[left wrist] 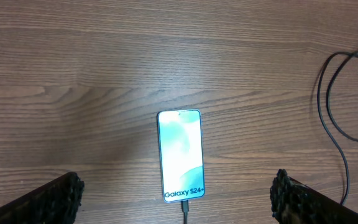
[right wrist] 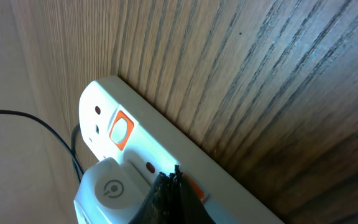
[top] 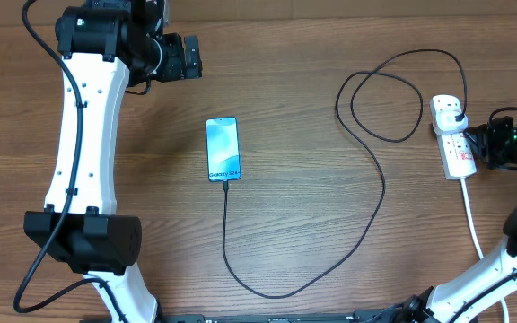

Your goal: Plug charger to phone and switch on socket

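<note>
The phone [top: 223,149] lies flat mid-table, light blue screen up; it also shows in the left wrist view [left wrist: 180,155]. The thin black charger cable [top: 371,215] is plugged into the phone's near short edge [left wrist: 183,210], loops across the table and ends at a white adapter [right wrist: 104,186] seated in the socket [top: 460,160]. My left gripper [top: 182,58] is open and empty, raised above the phone [left wrist: 178,190]. My right gripper [top: 487,144] is shut, its tips [right wrist: 173,186] touching the socket [right wrist: 166,146] at an orange switch [right wrist: 194,190].
A second orange switch [right wrist: 121,130] sits nearer the socket's end. The socket's thick white cord [top: 474,224] runs toward the front right edge. The cable makes a loop [top: 389,99] left of the socket. Bare wood surrounds the phone.
</note>
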